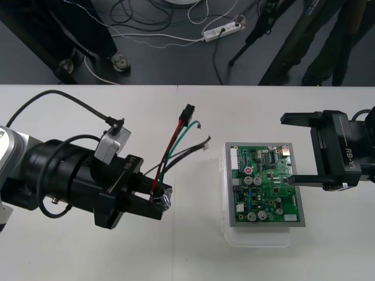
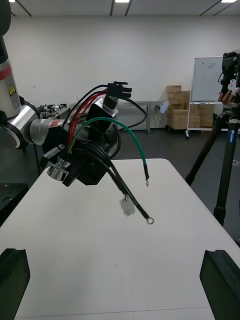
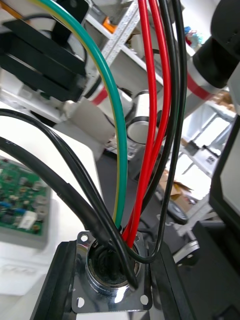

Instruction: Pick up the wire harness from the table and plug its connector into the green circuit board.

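My left gripper (image 1: 157, 203) is shut on the harness's round metal socket (image 1: 164, 199), held above the table left of the board. In the left wrist view the flanged socket (image 3: 112, 272) sits between the black fingers (image 3: 56, 285). Red and black wires (image 1: 174, 146) rise from it to the small black plug (image 1: 187, 113), which hangs free in the air. The green circuit board (image 1: 263, 184) lies on its white base (image 1: 258, 237) at the right. My right gripper (image 1: 296, 151) stands open over the board's right side, with nothing between its fingers (image 2: 220, 280).
Loose wire ends with a white connector (image 2: 127, 206) and a ring terminal (image 2: 149, 220) dangle from the harness over bare table. The table's far edge (image 1: 176, 86) runs along the dark floor strip.
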Action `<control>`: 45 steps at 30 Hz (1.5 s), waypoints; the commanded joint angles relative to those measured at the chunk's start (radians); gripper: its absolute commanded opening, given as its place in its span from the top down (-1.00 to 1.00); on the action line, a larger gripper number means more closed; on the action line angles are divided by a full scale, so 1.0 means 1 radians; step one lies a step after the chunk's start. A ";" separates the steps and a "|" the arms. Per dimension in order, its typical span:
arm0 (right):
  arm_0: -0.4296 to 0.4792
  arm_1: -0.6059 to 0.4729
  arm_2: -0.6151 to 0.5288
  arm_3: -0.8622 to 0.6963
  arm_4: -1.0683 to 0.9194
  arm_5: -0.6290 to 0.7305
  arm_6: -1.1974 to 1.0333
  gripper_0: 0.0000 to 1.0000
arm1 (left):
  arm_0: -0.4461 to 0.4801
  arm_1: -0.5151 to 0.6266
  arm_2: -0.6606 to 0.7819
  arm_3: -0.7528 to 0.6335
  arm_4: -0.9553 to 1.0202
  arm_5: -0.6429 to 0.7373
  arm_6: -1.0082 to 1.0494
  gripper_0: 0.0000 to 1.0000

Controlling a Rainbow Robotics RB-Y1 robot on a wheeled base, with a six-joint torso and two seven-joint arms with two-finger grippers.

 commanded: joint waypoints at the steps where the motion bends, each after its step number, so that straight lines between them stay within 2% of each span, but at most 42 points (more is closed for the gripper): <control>1: -0.021 -0.031 0.020 -0.034 -0.009 0.001 -0.041 -1.00 | -0.022 -0.023 -0.096 -0.037 0.045 -0.033 0.047 1.00; 8: -0.021 -0.031 0.021 -0.034 -0.009 0.001 -0.037 -1.00 | -0.030 -0.032 -0.199 -0.036 0.093 -0.033 0.076 1.00; 20: -0.025 -0.031 0.021 -0.034 -0.015 0.001 -0.044 -1.00 | -0.050 -0.089 -0.289 -0.034 0.096 -0.033 0.122 1.00; 33: -0.025 -0.032 0.029 -0.034 -0.015 0.001 -0.047 -1.00 | -0.065 -0.115 -0.309 -0.034 0.095 -0.033 0.190 1.00; 38: -0.025 -0.032 0.032 -0.035 -0.026 0.001 -0.045 -1.00 | -0.074 -0.127 -0.300 -0.034 0.136 -0.033 0.291 1.00; 45: -0.025 -0.077 0.041 -0.034 -0.050 0.001 -0.047 -1.00 | -0.088 -0.146 -0.286 -0.034 0.136 -0.033 0.323 1.00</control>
